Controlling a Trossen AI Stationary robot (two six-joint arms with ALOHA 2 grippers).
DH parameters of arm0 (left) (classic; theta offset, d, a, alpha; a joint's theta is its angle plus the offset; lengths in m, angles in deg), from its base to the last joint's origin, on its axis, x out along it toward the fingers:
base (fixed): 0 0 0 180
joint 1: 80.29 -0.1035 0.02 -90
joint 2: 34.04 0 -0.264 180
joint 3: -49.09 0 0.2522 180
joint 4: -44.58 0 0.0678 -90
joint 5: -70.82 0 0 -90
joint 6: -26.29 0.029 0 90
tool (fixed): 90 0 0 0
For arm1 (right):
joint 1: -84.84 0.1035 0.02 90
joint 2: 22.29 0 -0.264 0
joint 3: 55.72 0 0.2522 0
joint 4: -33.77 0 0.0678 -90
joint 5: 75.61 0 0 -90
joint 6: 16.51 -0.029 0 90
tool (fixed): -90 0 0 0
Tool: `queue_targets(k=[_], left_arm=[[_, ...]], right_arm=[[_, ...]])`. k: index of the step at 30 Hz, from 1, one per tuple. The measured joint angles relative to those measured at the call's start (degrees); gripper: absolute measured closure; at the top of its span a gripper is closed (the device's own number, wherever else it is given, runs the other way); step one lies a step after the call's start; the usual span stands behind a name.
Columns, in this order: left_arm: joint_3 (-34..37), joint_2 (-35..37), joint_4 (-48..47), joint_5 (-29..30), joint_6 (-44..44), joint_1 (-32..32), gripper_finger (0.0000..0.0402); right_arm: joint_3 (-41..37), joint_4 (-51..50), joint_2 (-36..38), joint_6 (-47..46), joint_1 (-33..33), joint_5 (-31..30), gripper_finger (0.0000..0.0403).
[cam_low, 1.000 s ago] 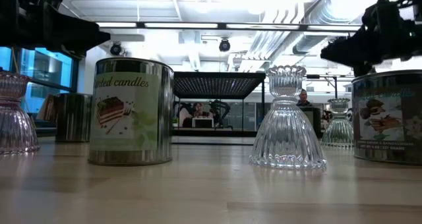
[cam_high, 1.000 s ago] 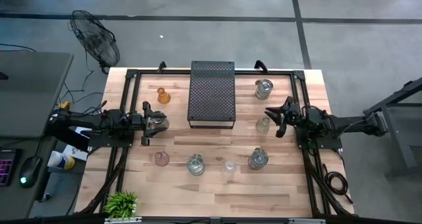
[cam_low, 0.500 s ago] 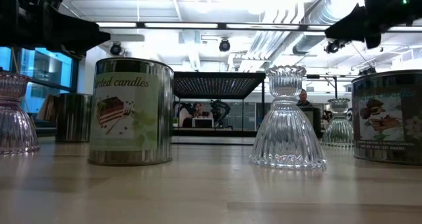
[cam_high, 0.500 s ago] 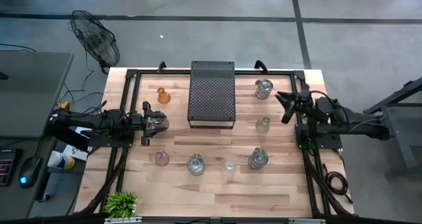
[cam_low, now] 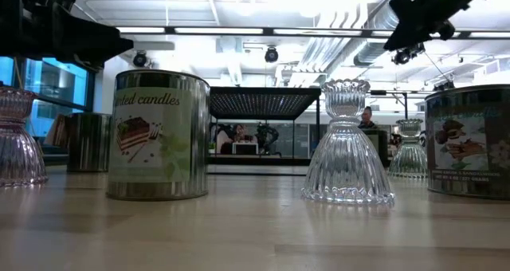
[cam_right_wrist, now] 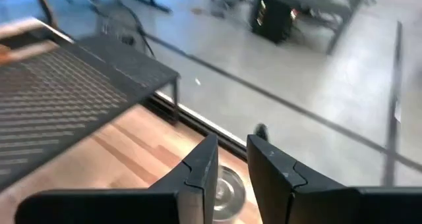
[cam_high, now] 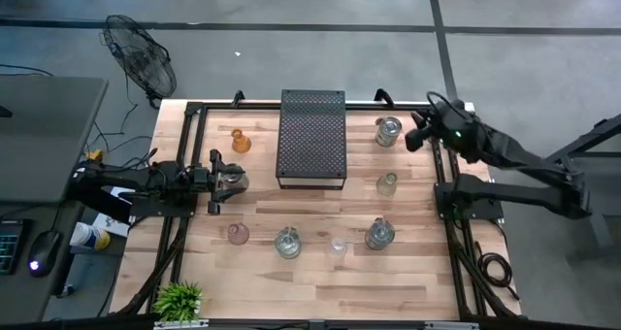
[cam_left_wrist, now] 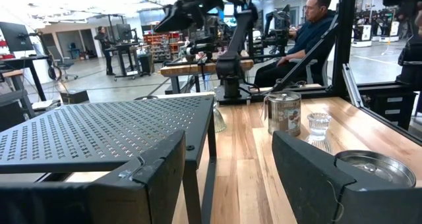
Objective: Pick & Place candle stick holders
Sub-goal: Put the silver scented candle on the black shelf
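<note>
The table (cam_high: 320, 281) carries a black perforated tray (cam_high: 312, 139) with nothing on it. Candle stick holders (cam_high: 288, 242) stand around the tray: ribbed clear glass and silvery tins, one amber (cam_high: 240, 141), one pinkish (cam_high: 238, 234). Left end effector (cam_high: 225, 181) is half open astride a tin. Right end effector (cam_high: 415, 136), raised beside the far-right tin (cam_high: 388, 131), is narrowly parted and holds nothing.

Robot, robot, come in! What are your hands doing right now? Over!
Left tool open, waiting mid-table. Right tool empty, above far-right tin. Black tray alongside.
</note>
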Motion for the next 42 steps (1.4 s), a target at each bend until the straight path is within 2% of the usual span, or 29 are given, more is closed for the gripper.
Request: queue_targets(k=[9,18,21,27,31,36,42], left_arm=[[0.0,0.01,0.0,0.01,0.02,0.0,0.0179],[0.0,0.0,0.0,0.0,0.02,0.0,0.0179],[0.0,0.0,-0.01,0.0,0.01,0.0,0.0179],[0.0,0.02,0.0,0.0,0.0,0.02,0.0179],[0.0,0.02,0.0,0.0,0.01,0.01,0.0179],[0.0,0.0,-0.02,0.0,0.0,0.02,0.0179],[0.0,0.02,0.0,0.01,0.01,0.0,0.0179]], right_arm=[[9.5,-11.0,-12.37,-2.63,-12.87,8.89,0.0329],[12.64,-16.69,-21.92,-2.19,-21.58,13.81,0.0327],[12.64,-16.75,-24.71,-2.38,-23.48,15.46,0.0311],[12.64,-15.66,-28.96,-1.18,-26.88,16.69,0.025],[12.64,-13.98,-30.54,-1.19,-29.66,22.8,0.022],[12.67,-13.26,-32.72,0.9,-32.77,30.07,0.0214],[19.89,-16.99,-39.26,3.84,-33.74,31.13,0.0219]])
